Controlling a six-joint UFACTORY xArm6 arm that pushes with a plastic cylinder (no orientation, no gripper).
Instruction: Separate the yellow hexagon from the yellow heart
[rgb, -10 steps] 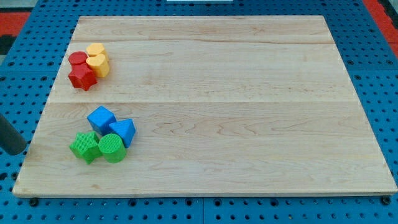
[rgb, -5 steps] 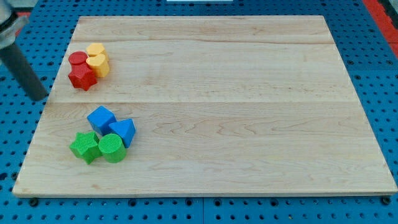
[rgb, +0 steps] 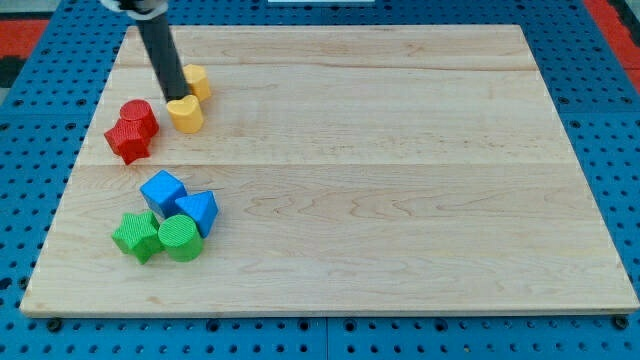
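Note:
My tip (rgb: 177, 98) is at the view's upper left, wedged between the two yellow blocks. The yellow hexagon (rgb: 197, 80) lies just above and to the right of the tip. The yellow heart (rgb: 185, 115) lies just below the tip. A small gap shows between the two yellow blocks, and the rod partly covers the hexagon's left side.
A red cylinder (rgb: 138, 113) and a red star (rgb: 128, 141) sit together left of the heart. Lower left, a blue cube (rgb: 162, 189), a blue triangle (rgb: 200, 210), a green star (rgb: 137, 236) and a green cylinder (rgb: 180, 238) cluster. The wooden board (rgb: 400, 180) lies on a blue pegboard.
The rod swept from the board's left edge up and in to the yellow blocks. Both yellow blocks moved right and apart. The red cylinder and star shifted slightly down.

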